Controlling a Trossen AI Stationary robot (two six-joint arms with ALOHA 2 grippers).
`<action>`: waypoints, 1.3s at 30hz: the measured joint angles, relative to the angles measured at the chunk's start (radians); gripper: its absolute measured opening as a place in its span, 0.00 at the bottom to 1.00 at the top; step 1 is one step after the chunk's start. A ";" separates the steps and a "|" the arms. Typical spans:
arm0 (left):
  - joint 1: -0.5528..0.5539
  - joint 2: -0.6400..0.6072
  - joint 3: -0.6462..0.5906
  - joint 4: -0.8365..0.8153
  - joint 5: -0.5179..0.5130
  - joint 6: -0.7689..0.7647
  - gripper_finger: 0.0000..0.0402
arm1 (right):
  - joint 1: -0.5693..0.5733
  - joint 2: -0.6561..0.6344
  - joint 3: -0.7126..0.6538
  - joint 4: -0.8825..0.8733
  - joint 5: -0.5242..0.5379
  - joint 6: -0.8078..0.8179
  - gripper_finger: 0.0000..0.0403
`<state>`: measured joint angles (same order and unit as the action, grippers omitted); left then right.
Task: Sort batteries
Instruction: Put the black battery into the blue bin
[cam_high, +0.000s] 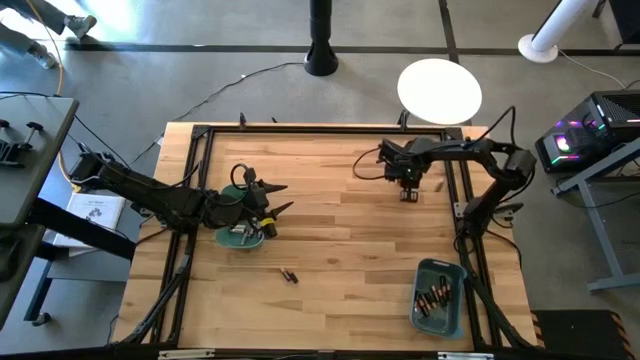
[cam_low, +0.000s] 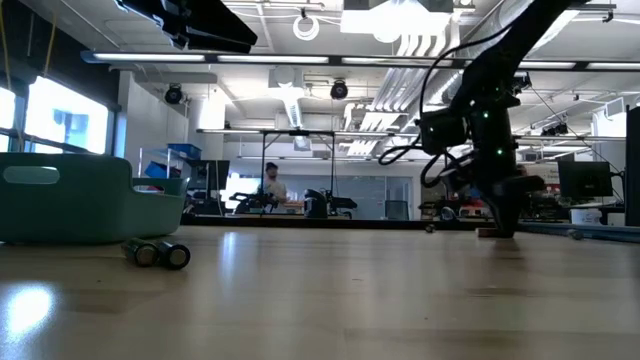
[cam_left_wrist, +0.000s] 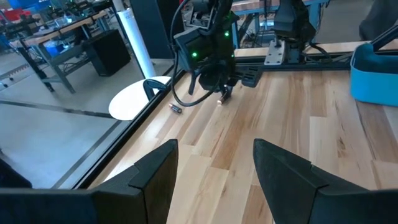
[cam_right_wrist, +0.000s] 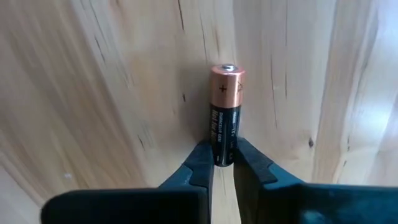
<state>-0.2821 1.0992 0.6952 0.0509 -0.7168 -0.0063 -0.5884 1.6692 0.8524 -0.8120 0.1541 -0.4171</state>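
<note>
A dark battery with a copper top (cam_right_wrist: 225, 112) lies on the wooden table at its far right, with my right gripper (cam_high: 408, 193) shut on it, pointing down. Two more batteries (cam_high: 289, 274) lie side by side near the table's middle front, also seen in the low view (cam_low: 158, 253). A teal bin (cam_high: 440, 296) at the front right holds several dark batteries. My left gripper (cam_high: 278, 198) hovers open above the table's left side, beside a teal bowl (cam_high: 240, 238), with nothing between its fingers (cam_left_wrist: 155, 174). My right gripper pinches the battery's dark end (cam_right_wrist: 222, 155), opposite the copper plus end, between its two fingertips. The fingers come from above, pointing down, and lie across the battery. The battery lies flat on the table.
Black rails (cam_high: 455, 190) frame the table. One small battery (cam_left_wrist: 175, 108) lies by the far rail, close to my right gripper. The teal bowl (cam_high: 233, 190) sits under my left arm. Bare wood spans the table's middle.
</note>
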 joint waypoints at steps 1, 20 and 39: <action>0.000 0.000 0.000 0.000 0.000 0.000 0.50 | 0.009 -0.008 0.000 -0.001 -0.001 0.019 0.06; 0.000 0.000 0.000 0.000 -0.001 0.001 0.50 | 1.076 -0.471 0.189 -0.259 -0.180 1.234 0.04; 0.000 0.000 0.000 0.002 -0.001 0.003 0.50 | 1.475 -0.123 0.113 -0.060 -0.457 1.955 0.06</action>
<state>-0.2821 1.0996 0.6949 0.0528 -0.7174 -0.0032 0.8868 1.5459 0.9657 -0.8725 -0.3033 1.5378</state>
